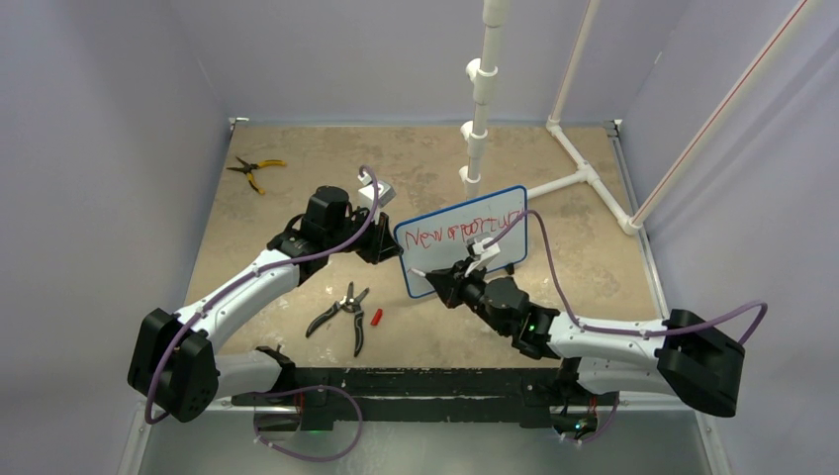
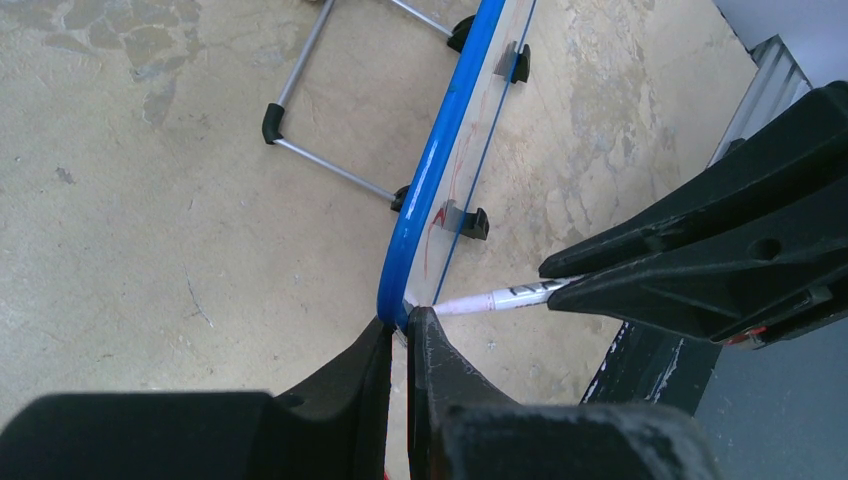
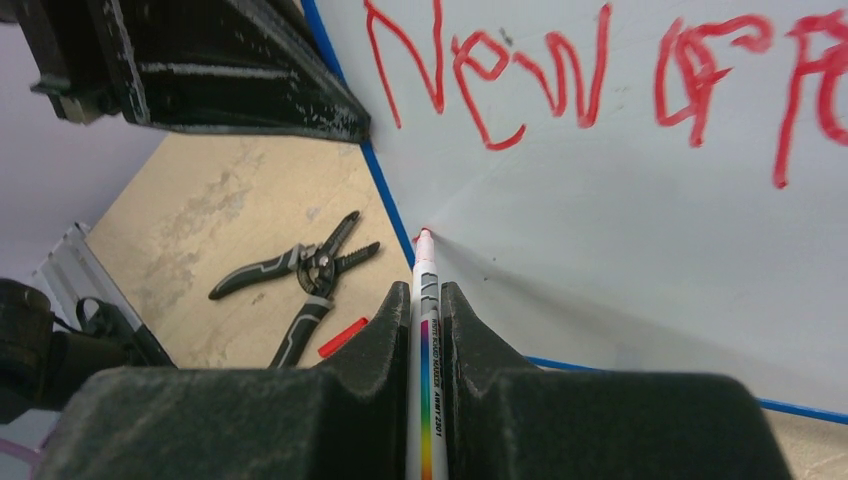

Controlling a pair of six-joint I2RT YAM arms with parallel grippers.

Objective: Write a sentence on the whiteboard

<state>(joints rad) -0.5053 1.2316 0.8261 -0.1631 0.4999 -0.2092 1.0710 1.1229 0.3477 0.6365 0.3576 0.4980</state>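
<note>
Top view: reaching inward from both sides to the whiteboard (image 1: 460, 240), standing on the table (image 1: 425, 158), sentence (image 1: 463, 230) along its top; left wrist: pinching its blue frame in the left gripper (image 2: 405, 325); right wrist: clamping a marker (image 3: 425, 265) in the right gripper (image 3: 426, 292), tip touching the whiteboard's lower left.

Bright and even all over, lit softly from above. Faint, soft shadows on the table (image 1: 425, 158) in the top view. Sharp there, but a little grainy. Shiny glare along the blue frame of the whiteboard (image 2: 425, 180) in the left wrist view. Soft grey shadow beside the marker (image 3: 424, 255) in the right wrist view. Crisp on the sentence (image 3: 597, 70). Fuzzy on the dark right gripper (image 3: 425, 292) up close. Bent and stretched near the edges of both wrist views.
</note>
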